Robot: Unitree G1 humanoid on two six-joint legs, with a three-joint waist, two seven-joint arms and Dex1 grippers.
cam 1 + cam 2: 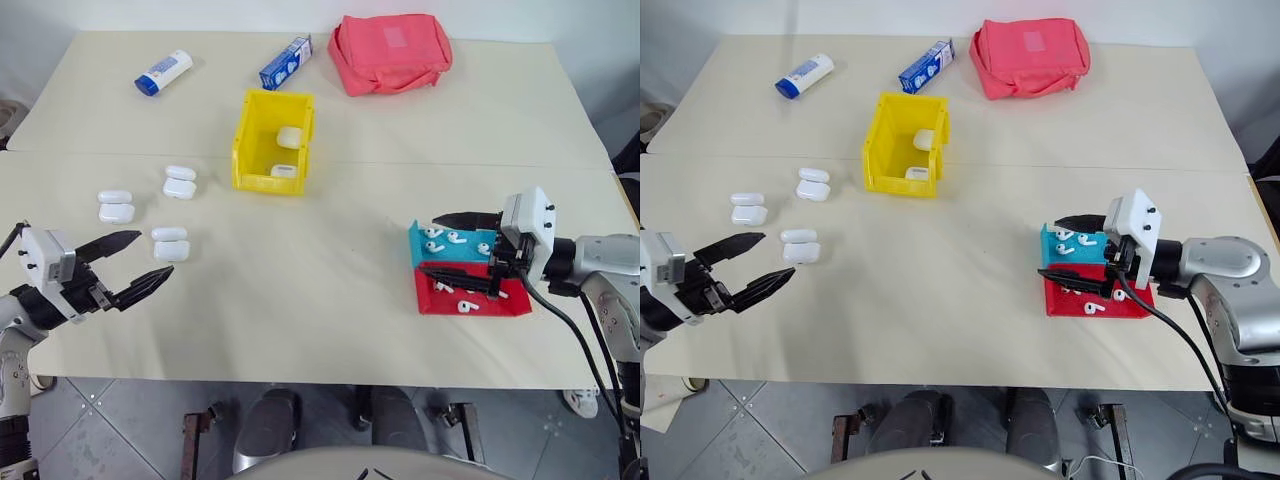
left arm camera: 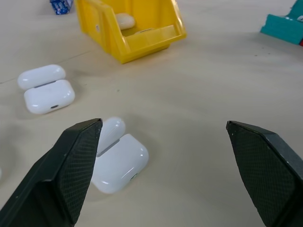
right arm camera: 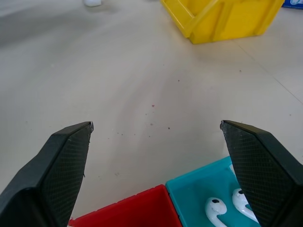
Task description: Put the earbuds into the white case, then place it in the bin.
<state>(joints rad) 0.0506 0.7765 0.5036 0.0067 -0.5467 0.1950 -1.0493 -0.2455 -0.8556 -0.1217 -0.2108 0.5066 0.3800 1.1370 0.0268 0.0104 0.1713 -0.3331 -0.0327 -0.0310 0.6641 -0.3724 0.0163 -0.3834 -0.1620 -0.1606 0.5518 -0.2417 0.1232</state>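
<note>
Three white cases lie on the left of the table, their lids looking open; the nearest white case point(image 1: 170, 245) point(image 2: 118, 158) is just beyond my left gripper point(image 1: 153, 254), which is open and empty. Two other cases point(image 1: 116, 207) point(image 1: 180, 182) lie farther back. The yellow bin point(image 1: 245, 140) stands mid-table with two white cases point(image 1: 290, 137) inside. Several earbuds point(image 1: 455, 238) point(image 3: 215, 208) lie in a teal tray point(image 1: 415, 250) and a red tray point(image 1: 430, 300) at the right. My right gripper point(image 1: 430, 245) hangs open over these trays, holding nothing.
A white-and-blue tube point(image 1: 164, 72), a blue carton point(image 1: 286, 62) and a pink pouch point(image 1: 390, 52) lie along the table's far side. The table's front edge runs just below both grippers.
</note>
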